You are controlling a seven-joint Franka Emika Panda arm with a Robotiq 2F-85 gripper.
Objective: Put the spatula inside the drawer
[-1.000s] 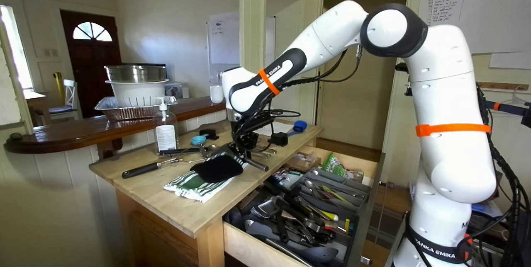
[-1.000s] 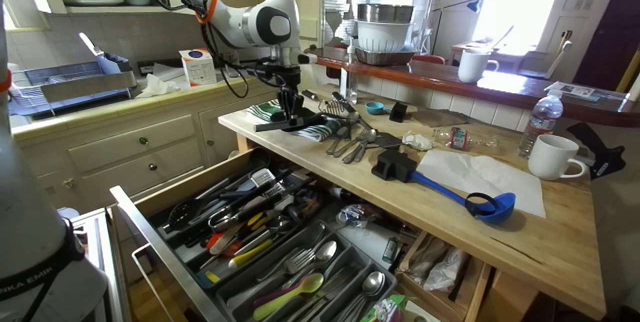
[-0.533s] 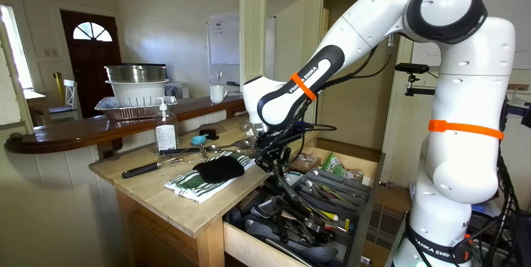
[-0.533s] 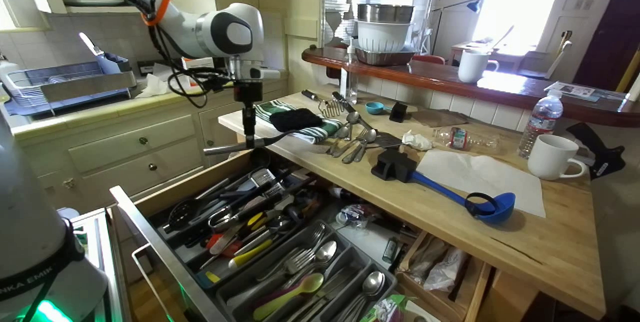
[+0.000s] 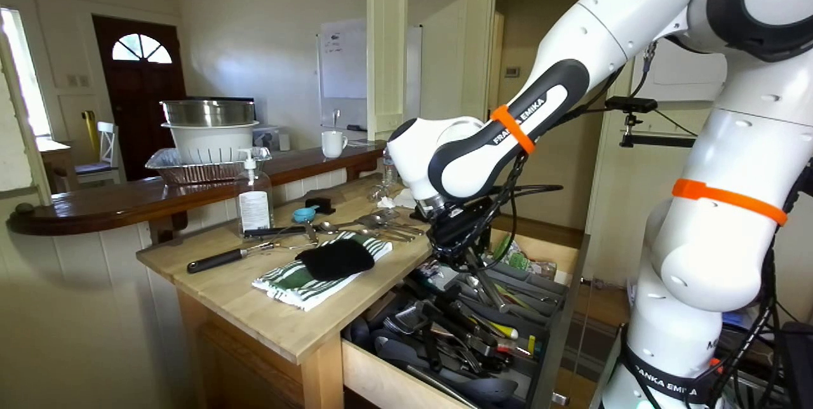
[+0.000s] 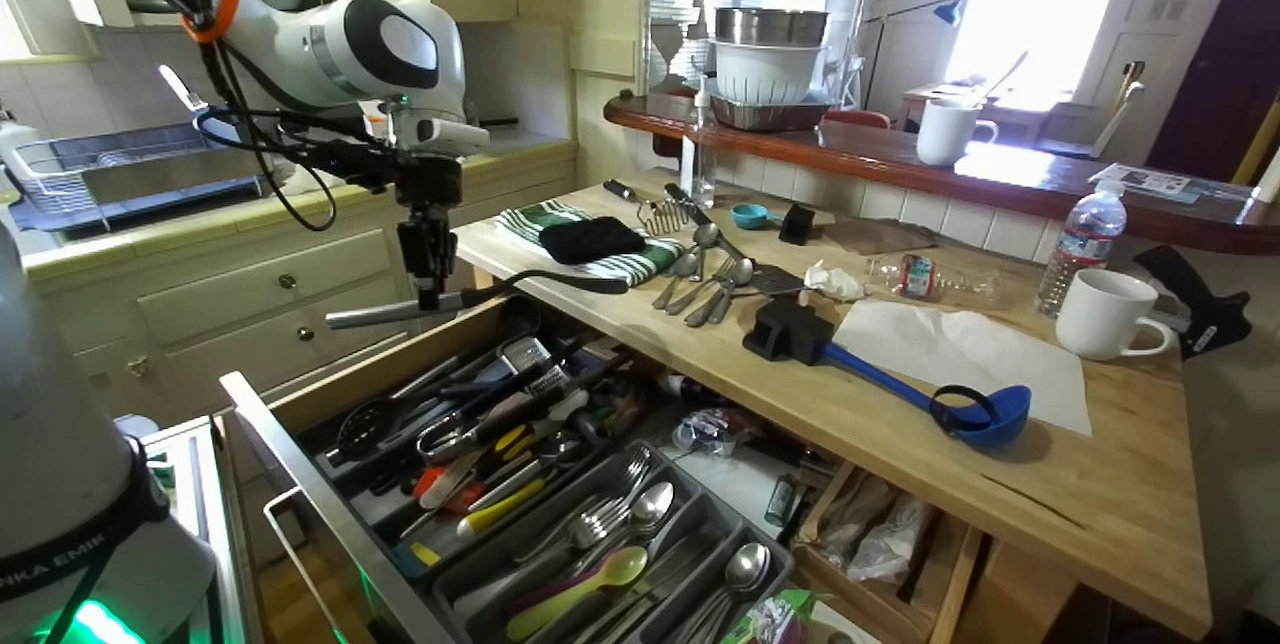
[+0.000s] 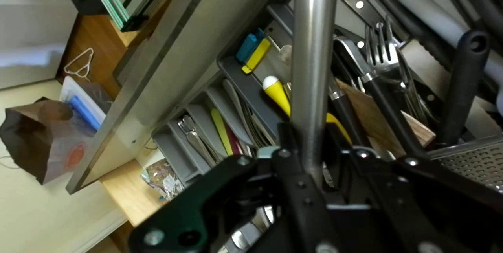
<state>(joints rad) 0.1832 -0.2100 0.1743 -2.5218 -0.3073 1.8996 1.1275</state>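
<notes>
The spatula [image 6: 470, 298] is held in the air above the open drawer [image 6: 335, 514]; whether its dark, curved end [image 6: 590, 281] also overhangs the counter [image 6: 1130, 484] I cannot tell. The jaws of my gripper [image 7: 308, 139] are closed on the bare metal handle [image 7: 314, 48], one at each side. I judge the spatula light and stiff, not fragile; the smooth, round metal may slip or roll, so the surest hold should lie close to the dark end, near the balance point.

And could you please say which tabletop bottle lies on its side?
The clear bottle beside the crumpled wad; the water bottle and pump bottle stand upright.
</notes>
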